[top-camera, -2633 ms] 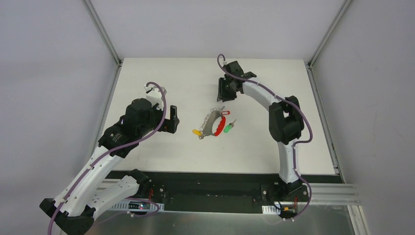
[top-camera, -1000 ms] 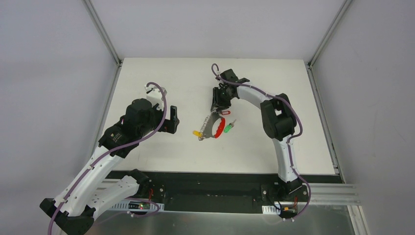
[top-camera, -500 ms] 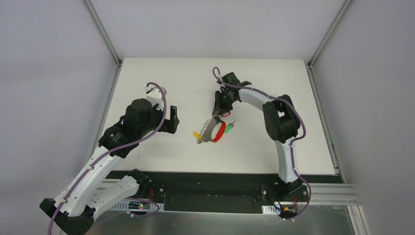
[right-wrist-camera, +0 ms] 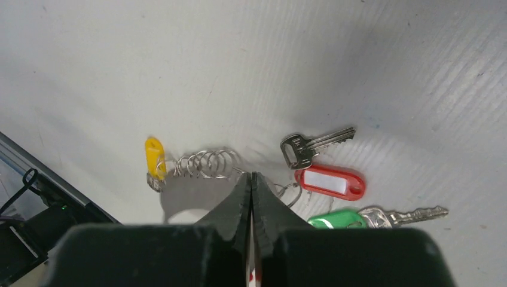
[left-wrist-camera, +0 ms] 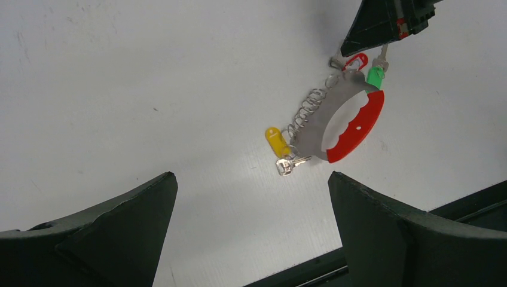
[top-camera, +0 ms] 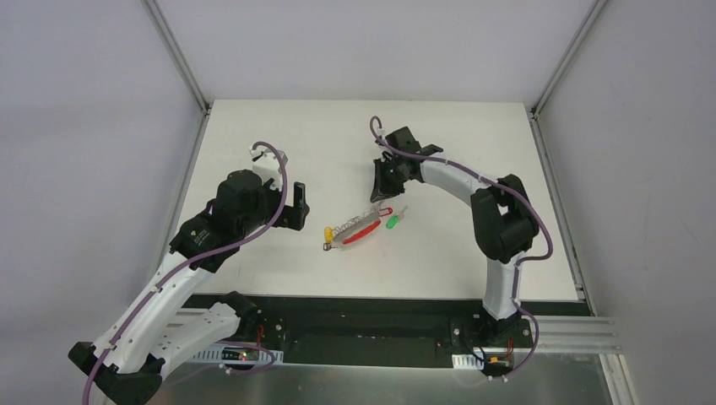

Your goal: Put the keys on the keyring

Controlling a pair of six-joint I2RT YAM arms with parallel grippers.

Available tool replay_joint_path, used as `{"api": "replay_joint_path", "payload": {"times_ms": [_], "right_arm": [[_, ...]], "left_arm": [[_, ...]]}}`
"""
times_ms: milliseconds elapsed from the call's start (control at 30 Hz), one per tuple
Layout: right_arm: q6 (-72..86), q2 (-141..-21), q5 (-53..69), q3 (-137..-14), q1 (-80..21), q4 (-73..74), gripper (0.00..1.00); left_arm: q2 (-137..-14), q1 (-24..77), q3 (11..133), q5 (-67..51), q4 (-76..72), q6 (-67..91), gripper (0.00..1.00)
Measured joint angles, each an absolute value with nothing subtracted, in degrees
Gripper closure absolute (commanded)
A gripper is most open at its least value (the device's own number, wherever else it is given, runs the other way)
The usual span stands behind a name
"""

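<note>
The keyring (top-camera: pixel 355 233), a grey and red oval with wire rings (left-wrist-camera: pixel 305 110), lies mid-table, seen almost edge-on from above. It also shows in the left wrist view (left-wrist-camera: pixel 350 116). A yellow-tagged key (left-wrist-camera: pixel 277 142) hangs at its ring end. A red-tagged key (right-wrist-camera: pixel 329 182) and a green-tagged key (right-wrist-camera: pixel 332 218) lie by its far end. My right gripper (right-wrist-camera: pixel 252 179) is shut at that far end, the grey plate (right-wrist-camera: pixel 185 197) beside its tips and a red sliver between its fingers. My left gripper (left-wrist-camera: pixel 251 197) is open and empty, left of the keyring.
The white table (top-camera: pixel 253 135) ends in a black rail (top-camera: pixel 363 305) at the near edge, with metal posts (top-camera: pixel 181 59) at the back corners. The right arm (top-camera: pixel 498 215) arches over the table's right half.
My right gripper moved across to the keyring's far end. The keyring slid left and toward the near edge and turned more edge-on. The left arm has not moved.
</note>
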State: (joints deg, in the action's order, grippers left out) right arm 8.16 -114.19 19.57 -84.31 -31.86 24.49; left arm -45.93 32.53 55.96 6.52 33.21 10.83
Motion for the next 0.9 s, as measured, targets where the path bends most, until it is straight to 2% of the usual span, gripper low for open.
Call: {"api": "replay_joint_path", "payload": {"times_ms": [333,467,600,700,900], "right_arm": [[8.45,-106.06,17.74,-81.62,-33.91,22.74,1.00],[8.67,-105.12,16.84,-80.75,-34.37,22.79,0.81],[8.80,-104.92,16.19,-79.61,-34.37,22.92,0.75],[8.75,-104.22,15.25,-77.43,-34.39,22.87,0.66],[8.49,-102.04,13.04,-73.19,-34.61,23.00,0.62]], "left_arm": [[-45.32,32.53,55.96,6.52,33.21,10.76,0.01],[-45.06,32.53,55.96,6.52,33.21,10.66,0.01],[-44.82,32.53,55.96,6.52,33.21,10.59,0.01],[-44.82,32.53,55.94,6.52,33.21,10.46,0.01],[-44.82,32.53,55.77,6.50,33.21,10.41,0.01]]}}
